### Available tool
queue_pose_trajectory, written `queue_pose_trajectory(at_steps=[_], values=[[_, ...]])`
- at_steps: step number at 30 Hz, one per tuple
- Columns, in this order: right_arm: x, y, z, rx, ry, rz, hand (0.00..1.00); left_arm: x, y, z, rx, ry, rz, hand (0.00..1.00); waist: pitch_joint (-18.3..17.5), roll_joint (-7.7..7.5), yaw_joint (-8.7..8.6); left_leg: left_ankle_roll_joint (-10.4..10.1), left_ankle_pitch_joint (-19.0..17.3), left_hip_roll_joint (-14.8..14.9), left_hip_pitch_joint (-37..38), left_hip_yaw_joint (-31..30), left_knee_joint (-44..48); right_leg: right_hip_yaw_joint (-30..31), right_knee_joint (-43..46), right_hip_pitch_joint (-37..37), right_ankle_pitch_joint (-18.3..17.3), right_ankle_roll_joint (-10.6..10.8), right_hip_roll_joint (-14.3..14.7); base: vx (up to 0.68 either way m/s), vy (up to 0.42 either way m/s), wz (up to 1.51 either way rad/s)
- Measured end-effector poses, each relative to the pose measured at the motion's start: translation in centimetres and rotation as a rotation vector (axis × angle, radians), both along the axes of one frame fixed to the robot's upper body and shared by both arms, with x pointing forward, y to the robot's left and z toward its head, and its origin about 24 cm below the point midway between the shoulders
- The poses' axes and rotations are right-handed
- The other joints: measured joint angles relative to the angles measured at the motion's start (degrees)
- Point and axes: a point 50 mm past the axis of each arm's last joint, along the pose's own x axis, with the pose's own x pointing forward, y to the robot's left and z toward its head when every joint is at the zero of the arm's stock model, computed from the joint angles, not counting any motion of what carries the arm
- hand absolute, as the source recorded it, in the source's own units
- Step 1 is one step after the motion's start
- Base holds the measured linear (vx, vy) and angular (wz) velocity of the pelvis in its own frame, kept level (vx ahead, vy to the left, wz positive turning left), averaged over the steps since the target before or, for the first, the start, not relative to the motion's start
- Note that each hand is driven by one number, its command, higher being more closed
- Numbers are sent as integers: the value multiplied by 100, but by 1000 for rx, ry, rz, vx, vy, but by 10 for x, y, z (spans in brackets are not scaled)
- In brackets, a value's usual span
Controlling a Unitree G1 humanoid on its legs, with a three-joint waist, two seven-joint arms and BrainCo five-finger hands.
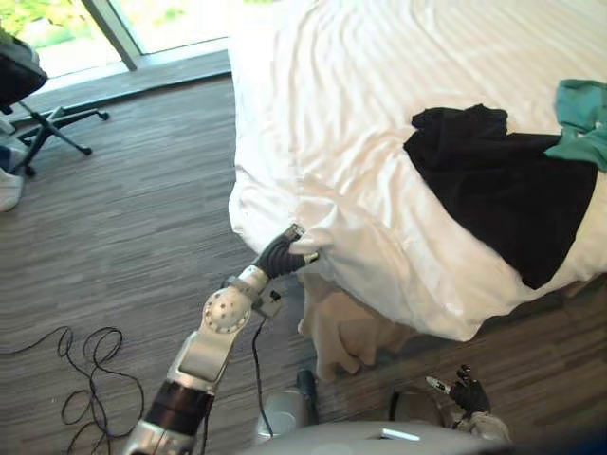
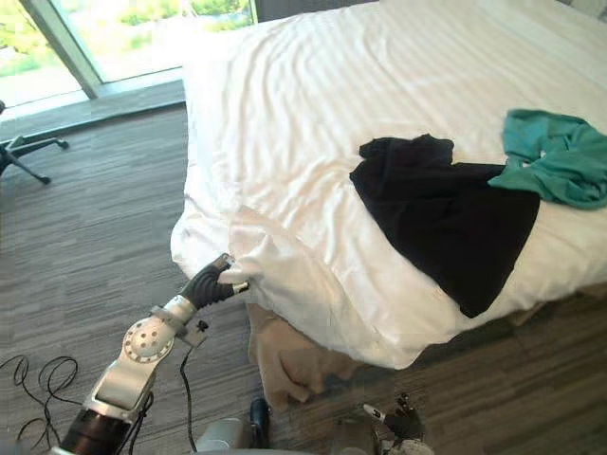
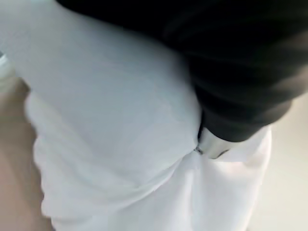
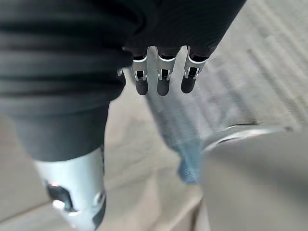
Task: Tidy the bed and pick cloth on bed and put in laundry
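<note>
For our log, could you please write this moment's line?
left hand grips duvet | right hand open, idle | black cloth, teal cloth atop it

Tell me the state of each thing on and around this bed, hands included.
White striped duvet: spread out, bunched at the near corner.
Black cloth garment: crumpled on the duvet.
Teal cloth garment: crumpled, touching the black one.
Left hand: gripping the duvet's near corner.
Right hand: low, open, empty.
</note>
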Motion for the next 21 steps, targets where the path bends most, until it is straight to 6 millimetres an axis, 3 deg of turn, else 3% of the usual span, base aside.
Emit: queue_pose_trajectory(at_steps=[3,8,10,14,18,21], values=[[6,1,1,1,-2,25,0,-11,3,-11,-78,74,13,0,-120,174,91,-20,11,216,-150,8,109,-159,-485,150,36,-126,204,-83,-132,-4],[2,0,-6,24,61,17,0,-29,18,-47,-138,249,144,0,-146,187,90,-141,190,323,-98,-7,-98,-190,-617,158,182,-246,381,-76,-42,-2],[-2,-1,-9,39,93,8,0,-33,27,-81,-189,398,268,0,-91,240,71,-146,254,338,60,-15,-192,-229,-777,351,274,-224,403,-49,2,1],[-8,-2,-13,63,114,-15,0,-48,35,-123,-217,563,430,0,-69,287,61,-145,257,335,166,-39,-195,-333,-955,589,354,-211,378,-37,24,8],[-11,-3,-15,77,133,-43,0,-91,47,-181,-184,815,618,0,-39,252,43,-87,198,314,150,-145,-50,-602,-1103,819,407,-190,318,-23,30,24],[-13,-7,-16,81,138,-70,0,-129,46,-211,-169,1017,703,0,-46,237,21,-39,72,260,128,-139,-102,-762,-1108,846,417,-169,215,-37,45,28]])
